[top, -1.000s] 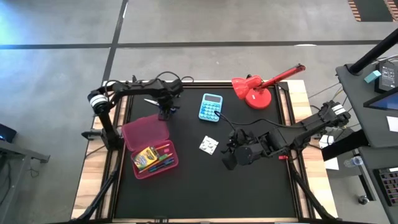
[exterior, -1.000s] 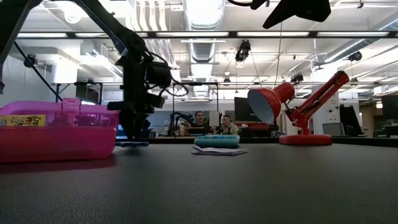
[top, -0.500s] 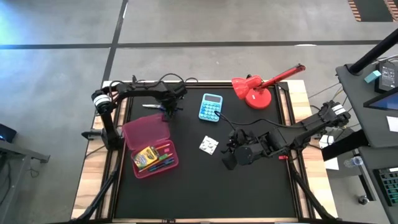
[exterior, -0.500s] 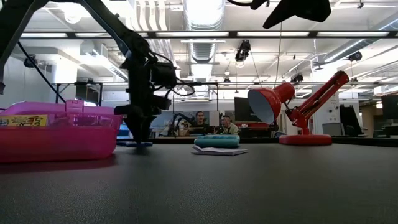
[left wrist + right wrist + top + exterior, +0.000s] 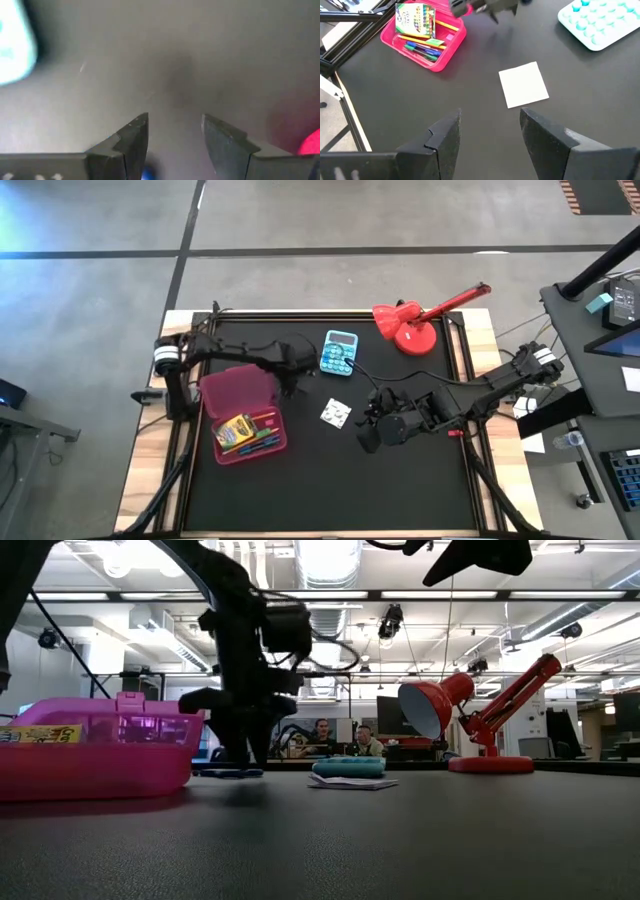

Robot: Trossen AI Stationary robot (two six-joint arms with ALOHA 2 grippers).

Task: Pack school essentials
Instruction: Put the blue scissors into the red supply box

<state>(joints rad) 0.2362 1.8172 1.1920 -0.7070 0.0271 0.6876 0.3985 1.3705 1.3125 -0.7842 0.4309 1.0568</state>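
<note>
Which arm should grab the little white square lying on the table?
Right. The right gripper sits just beside the white square with its fingers open, and its wrist view shows the square straight ahead. The left gripper is up by the pink box, farther off.

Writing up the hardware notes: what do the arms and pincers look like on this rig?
Both arms are dark, near black, slim jointed links with black cables looping alongside. Each has a pale silver-white band near its base, seen from above. The left pincer and right pincer each have two flat, angular dark-grey fingers with squared tips. No readable markings show.
</note>
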